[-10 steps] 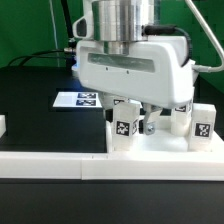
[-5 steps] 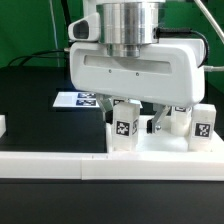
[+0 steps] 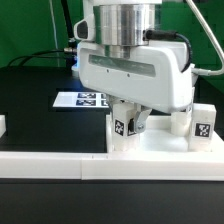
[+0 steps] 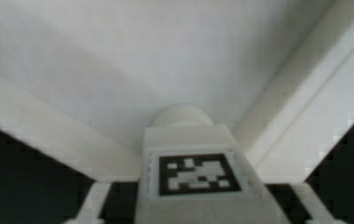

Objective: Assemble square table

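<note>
In the exterior view my gripper [image 3: 138,124] hangs low over the white square table slab [image 3: 165,150], its wide hand hiding part of the slab. A stubby white leg [image 3: 124,128] with a black-and-white tag stands on the slab under the hand. Another tagged leg [image 3: 202,124] stands at the exterior view's right. In the wrist view a tagged leg [image 4: 195,168] stands between my fingers [image 4: 99,200], with dark finger pads on both sides, and the jaws are closed on it. The slab [image 4: 129,70] fills the background there.
The marker board [image 3: 78,99] lies flat on the black table behind the slab, at the exterior view's left. The long low white barrier wall [image 3: 45,166] runs along the front. A green backdrop and cables stand behind.
The hand has turned about its vertical axis, from angled to face-on to angled again. The tagged leg under it has stayed in place.
</note>
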`<state>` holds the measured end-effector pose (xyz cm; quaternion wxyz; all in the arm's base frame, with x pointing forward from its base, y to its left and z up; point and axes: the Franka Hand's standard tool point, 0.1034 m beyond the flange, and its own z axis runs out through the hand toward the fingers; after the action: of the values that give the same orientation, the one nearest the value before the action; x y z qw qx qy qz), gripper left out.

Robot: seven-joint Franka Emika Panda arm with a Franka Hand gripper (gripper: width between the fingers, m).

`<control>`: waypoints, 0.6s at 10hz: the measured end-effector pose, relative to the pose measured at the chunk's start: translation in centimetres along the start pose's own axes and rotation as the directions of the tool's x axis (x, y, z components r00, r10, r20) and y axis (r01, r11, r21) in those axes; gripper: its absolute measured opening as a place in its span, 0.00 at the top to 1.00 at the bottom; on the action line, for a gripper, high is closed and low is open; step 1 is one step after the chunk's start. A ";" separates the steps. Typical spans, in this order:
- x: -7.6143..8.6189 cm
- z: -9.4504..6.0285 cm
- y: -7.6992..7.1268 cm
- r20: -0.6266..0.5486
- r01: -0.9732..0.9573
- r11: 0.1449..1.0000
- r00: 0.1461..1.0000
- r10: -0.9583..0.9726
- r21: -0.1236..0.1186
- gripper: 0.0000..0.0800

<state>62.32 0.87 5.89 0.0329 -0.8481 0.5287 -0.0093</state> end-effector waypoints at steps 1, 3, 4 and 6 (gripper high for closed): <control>0.0 0.0 0.0 0.000 -0.050 0.999 0.999 0.050 0.000 0.64; 0.1 0.0 -0.1 0.001 -0.249 0.969 0.969 0.249 -0.002 0.64; 0.2 0.0 -0.2 0.004 -0.380 0.925 0.925 0.380 -0.012 0.64; 0.3 0.0 -0.4 0.036 -0.650 0.758 0.758 0.652 -0.046 0.64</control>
<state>62.82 0.77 5.93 0.0343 -0.6120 0.7894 0.0319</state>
